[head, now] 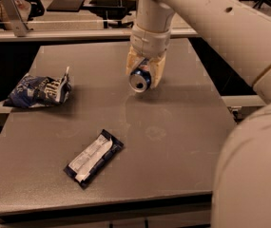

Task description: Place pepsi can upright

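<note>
The pepsi can (pixel 140 80) is blue with a silver top rim. It lies on its side with the top facing the camera, held between the fingers of my gripper (pixel 142 75) above the far middle of the grey table (pixel 173 146). The gripper is shut on the can, with one cream finger (pixel 131 62) on its left and one on its right. The can looks lifted slightly off the table. The arm comes down from the upper right and hides the can's far end.
A crumpled blue-and-white chip bag (pixel 37 90) lies at the table's left edge. A flat dark wrapper with a white label (pixel 93 157) lies near the front middle. The robot's body (pixel 251 170) fills the right foreground.
</note>
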You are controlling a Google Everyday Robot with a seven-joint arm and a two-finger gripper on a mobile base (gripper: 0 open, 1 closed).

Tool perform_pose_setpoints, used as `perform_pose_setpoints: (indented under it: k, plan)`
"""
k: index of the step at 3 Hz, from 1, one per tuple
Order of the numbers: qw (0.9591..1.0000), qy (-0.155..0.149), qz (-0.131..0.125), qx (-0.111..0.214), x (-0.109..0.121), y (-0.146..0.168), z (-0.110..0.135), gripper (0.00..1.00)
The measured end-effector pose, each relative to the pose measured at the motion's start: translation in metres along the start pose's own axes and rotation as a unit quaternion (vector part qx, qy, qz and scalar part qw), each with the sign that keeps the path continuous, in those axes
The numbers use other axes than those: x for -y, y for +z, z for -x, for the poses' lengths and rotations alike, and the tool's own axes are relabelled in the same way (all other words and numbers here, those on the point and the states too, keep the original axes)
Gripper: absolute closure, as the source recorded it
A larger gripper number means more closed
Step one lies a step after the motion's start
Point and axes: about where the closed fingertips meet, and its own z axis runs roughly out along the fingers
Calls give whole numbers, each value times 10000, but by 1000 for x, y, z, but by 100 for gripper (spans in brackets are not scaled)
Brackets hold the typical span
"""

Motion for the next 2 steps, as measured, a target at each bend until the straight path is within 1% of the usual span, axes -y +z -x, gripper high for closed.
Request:
perform_pose_setpoints:
  k: [1, 2]
  plan:
    - [9918, 1018, -618, 462, 24, -25, -12, 100]
    - [9589, 2107, -1406, 1281, 38, -65, -12, 100]
